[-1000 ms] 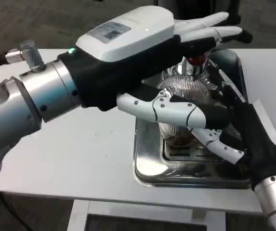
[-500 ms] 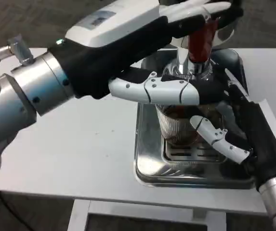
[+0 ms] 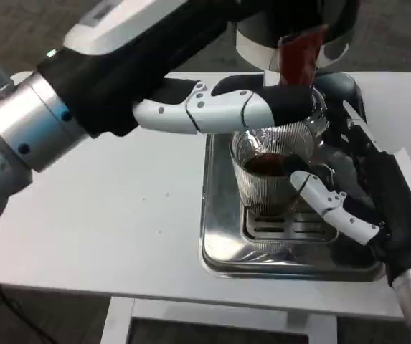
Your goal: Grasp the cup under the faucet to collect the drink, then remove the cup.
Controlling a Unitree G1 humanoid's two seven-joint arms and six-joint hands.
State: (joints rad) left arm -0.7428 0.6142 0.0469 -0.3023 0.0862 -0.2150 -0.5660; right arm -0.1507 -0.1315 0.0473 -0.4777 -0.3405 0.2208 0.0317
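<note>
Surface: white table [image 3: 119,229], steel drip tray [image 3: 219,251] near right edge | cup [image 3: 266,172] on tray grate, right hand [image 3: 377,208] open near it | left hand [image 3: 191,79] raised over cup, grip cannot be told | bare tabletop left of tray

White table [image 3: 119,229], steel drip tray [image 3: 216,247], slotted grate [image 3: 284,228]
</note>
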